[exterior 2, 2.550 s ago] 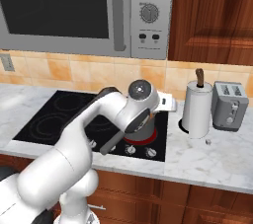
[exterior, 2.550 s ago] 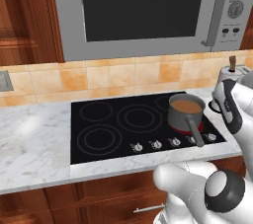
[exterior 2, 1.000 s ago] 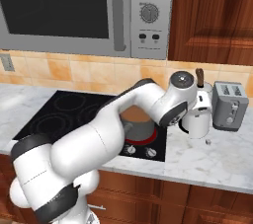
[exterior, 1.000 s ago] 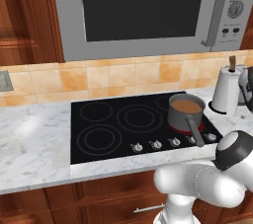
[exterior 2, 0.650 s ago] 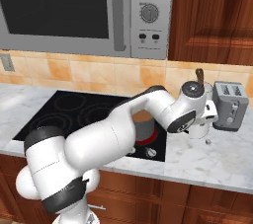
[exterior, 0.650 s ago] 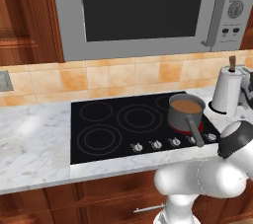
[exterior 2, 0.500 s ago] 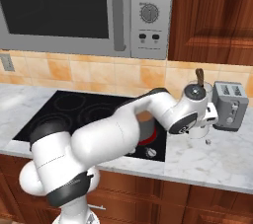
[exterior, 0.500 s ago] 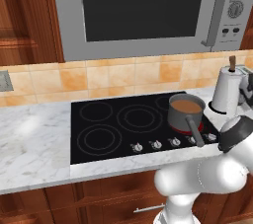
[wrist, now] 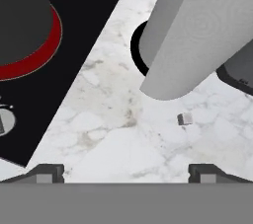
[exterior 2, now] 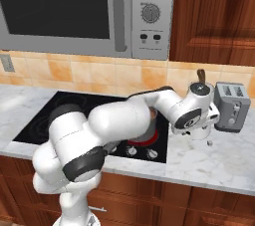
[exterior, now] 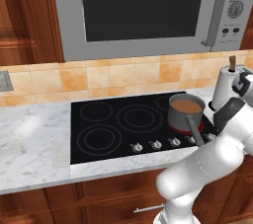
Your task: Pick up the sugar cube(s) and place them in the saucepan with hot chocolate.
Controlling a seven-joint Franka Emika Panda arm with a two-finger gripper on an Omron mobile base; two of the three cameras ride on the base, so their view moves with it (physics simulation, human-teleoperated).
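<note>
From the left base view, one small round grey metal saucepan with brown hot chocolate sits on the right front ring of the black glass stove top. It sits there so the drink keeps warm. Its one long straight handle points to the front edge. One white paper-towel roll stands upright on the marble counter, just right of the pan. The white arm bends over to that side.

From the right base view, the hand hangs low over the counter between the stove and one silver toaster. One tiny white sugar cube lies alone on the counter, just in front of the roll and toaster, well apart from the pan.

From the hand view, the camera looks straight down, so I think the hand is lining up to grab. The gripper has its two dark tips spread wide with nothing between them. The one cube lies beyond them, nearer the right tip, just beside the roll's foot. The red ring under the pan shows at the far left.
</note>
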